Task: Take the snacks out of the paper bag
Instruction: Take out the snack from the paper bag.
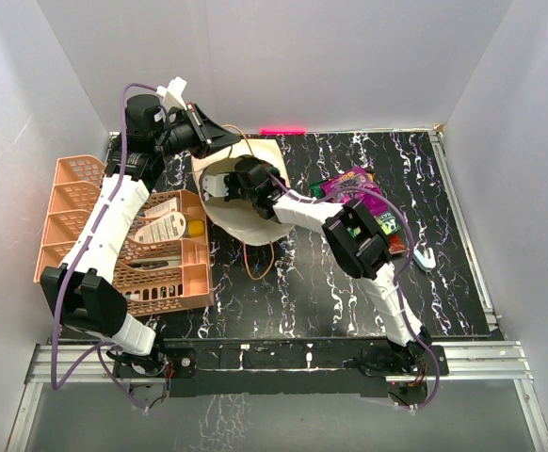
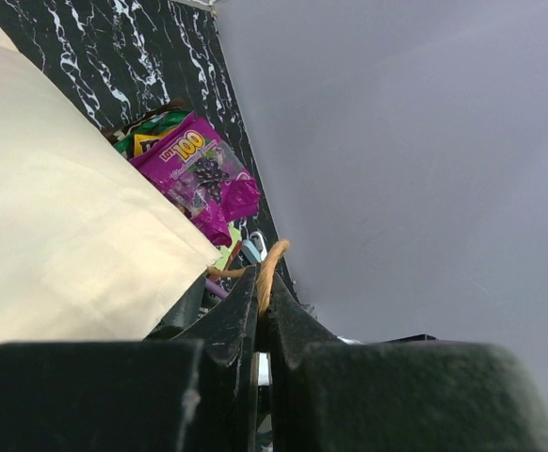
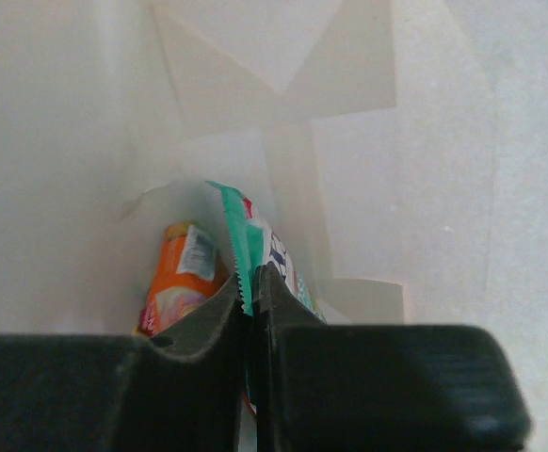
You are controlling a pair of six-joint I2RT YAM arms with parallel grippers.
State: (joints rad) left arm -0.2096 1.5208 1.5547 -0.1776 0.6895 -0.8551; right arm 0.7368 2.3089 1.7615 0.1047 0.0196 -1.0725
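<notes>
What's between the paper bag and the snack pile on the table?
Top view: only the right arm's forearm crosses above bare table between paper bag and snack pile.

Big yellow "100" printed on the purple packet (image 2: 199,174), with small letters "LOT" before it. Print on the teal packet (image 3: 232,231) too blurry to read.

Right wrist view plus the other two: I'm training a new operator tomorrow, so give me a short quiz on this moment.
1. True or false: the right gripper is inside the paper bag, shut on a teal packet.
2. What does the left gripper pinch? A) the bag's handle B) a magenta packet C) the orange basket
3. Fill in: the second packet inside the bag is coloured ____.
Key: 1 true; 2 A; 3 orange.
</notes>
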